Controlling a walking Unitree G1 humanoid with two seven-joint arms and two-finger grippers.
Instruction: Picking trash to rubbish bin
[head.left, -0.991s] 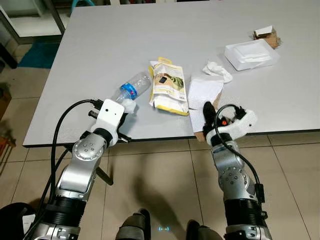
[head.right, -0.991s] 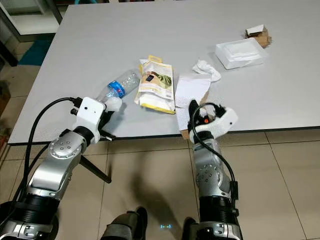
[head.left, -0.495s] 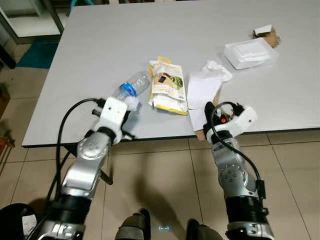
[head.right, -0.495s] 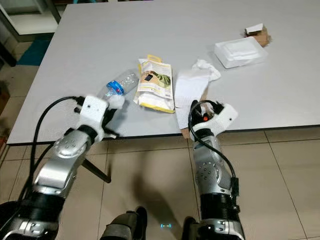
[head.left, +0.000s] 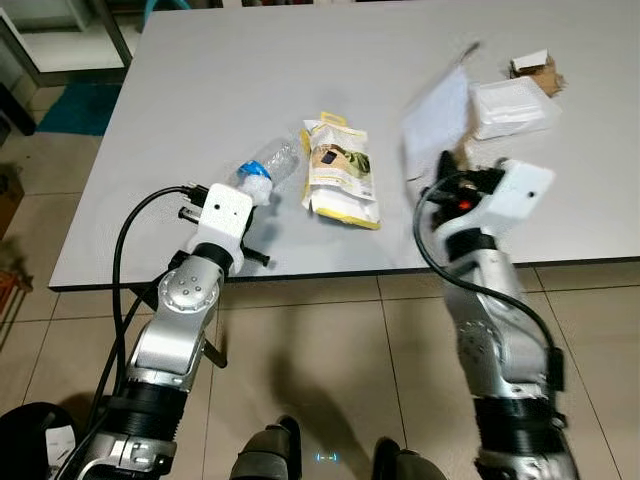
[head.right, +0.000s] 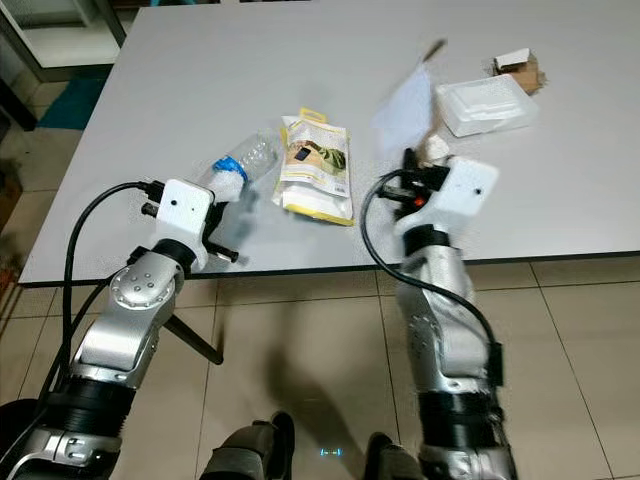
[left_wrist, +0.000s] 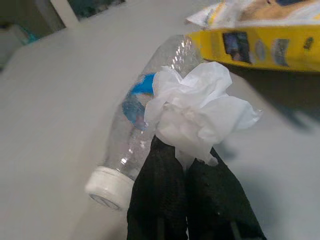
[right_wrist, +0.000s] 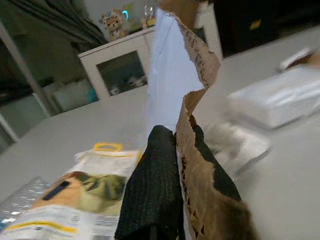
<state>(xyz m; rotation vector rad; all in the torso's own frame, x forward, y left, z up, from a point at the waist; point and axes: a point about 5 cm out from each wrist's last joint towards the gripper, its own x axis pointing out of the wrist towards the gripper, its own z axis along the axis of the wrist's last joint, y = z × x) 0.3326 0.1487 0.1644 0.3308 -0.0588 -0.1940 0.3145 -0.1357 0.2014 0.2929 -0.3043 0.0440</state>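
A torn brown-and-white piece of cardboard is pinched upright between the closed fingers of the right gripper (right_wrist: 172, 170), raised above the grey table (head.left: 220, 90), while a crumpled tissue (left_wrist: 192, 112) is clamped by the left gripper (left_wrist: 185, 170) just beside the plastic bottle (left_wrist: 145, 107).

My left gripper (left_wrist: 186, 159) had a crumpled white tissue (left_wrist: 196, 114) pinched tight, right beside a clear plastic bottle (left_wrist: 145, 115) lying near a yellow packet (left_wrist: 260, 42).
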